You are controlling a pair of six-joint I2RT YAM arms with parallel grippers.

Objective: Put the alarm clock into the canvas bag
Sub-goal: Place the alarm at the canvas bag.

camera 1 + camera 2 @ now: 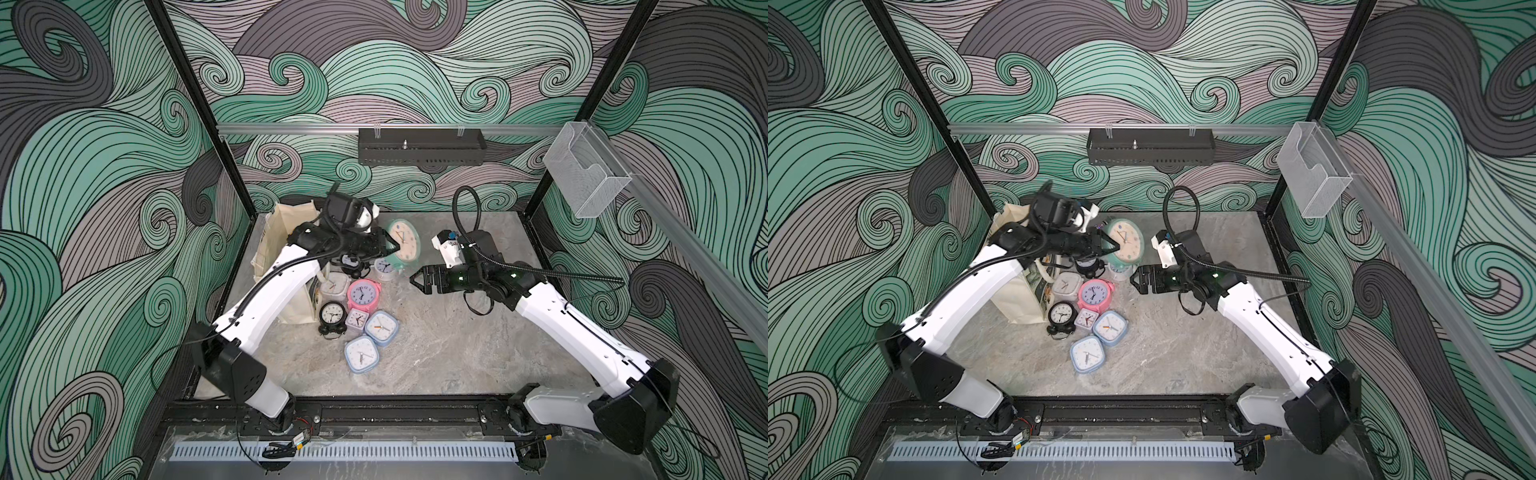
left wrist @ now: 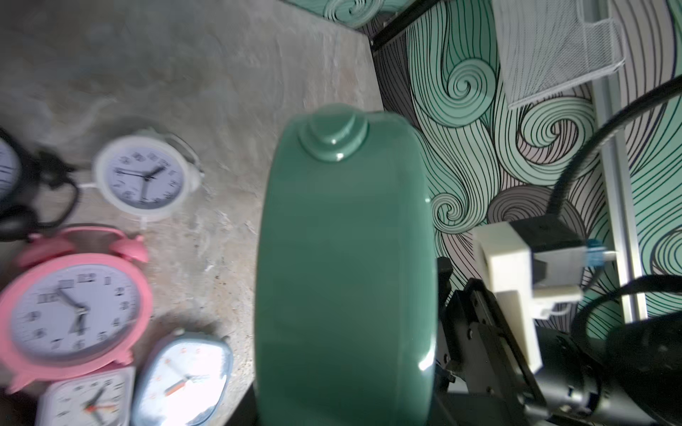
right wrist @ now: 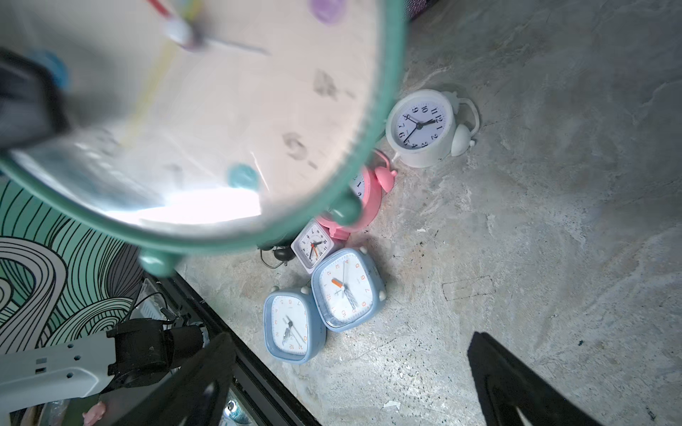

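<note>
- Green alarm clock [image 1: 405, 242]: one. The left claw [image 1: 393, 246] grips it at the rim, and it is tilted and lifted clear of the counter [image 1: 457, 345]. It hangs between the two claws.
- Left claw: closed on the green alarm clock. Its fingers are seen in the top views and the right wrist view.
- Right claw [image 1: 417, 282]: one, spread wide and holding nothing. It is near the green alarm clock but apart from it.
- Canvas bag [image 1: 279, 232]: one, on the counter behind the left claw and partly under that arm. Both top views show it; neither wrist view does.
- Left wrist view: shows the green alarm clock's [image 2: 343, 258] plain casing, with a round knob.
- Right wrist view: shows the clock's [image 3: 221, 110] cream dial, coloured dots and two feet, all blurred.
- Loose clocks on the counter, below and beside the left claw: eight.
  - White round clock [image 1: 384, 266]: one, directly under the held clock.
  - Pink twin-bell clock [image 1: 363, 294]: one.
  - Black twin-bell clock [image 1: 332, 316]: one in the open, beside the bag.
  - Second black twin-bell clock [image 1: 352, 264]: largely hidden beneath the left claw.
  - Cream square clock [image 1: 334, 286]: one, seen in the top views only.
  - Small white square clock [image 1: 357, 319]: one.
  - Blue square clock [image 1: 381, 328]: one.
  - Second blue square clock [image 1: 360, 353]: seen in the right wrist view with the first, while the left wrist view shows only one.
</note>
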